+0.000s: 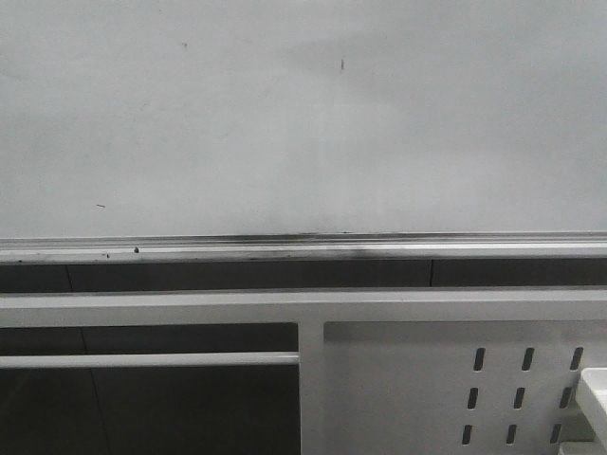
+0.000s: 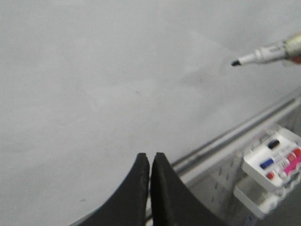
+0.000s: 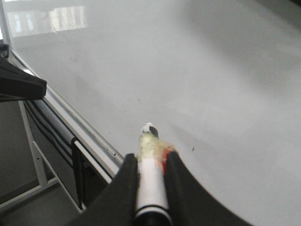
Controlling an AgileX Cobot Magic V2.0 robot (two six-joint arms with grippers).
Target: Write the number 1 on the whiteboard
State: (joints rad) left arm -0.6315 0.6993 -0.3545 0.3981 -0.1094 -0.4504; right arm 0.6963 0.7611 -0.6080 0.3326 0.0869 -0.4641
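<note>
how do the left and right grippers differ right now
The left gripper is empty, its black fingers pressed together; the right gripper is shut on a marker, fingers spread around its barrel. The left gripper carries no tool toward the whiteboard; the right one aims the marker's uncapped black tip at it, not yet touching. Both have black fingers and face the same board.

White-grey whiteboard [image 1: 285, 123] (glossy), silver rail [image 1: 285, 248], black-tipped white marker [image 2: 263, 54].
</note>
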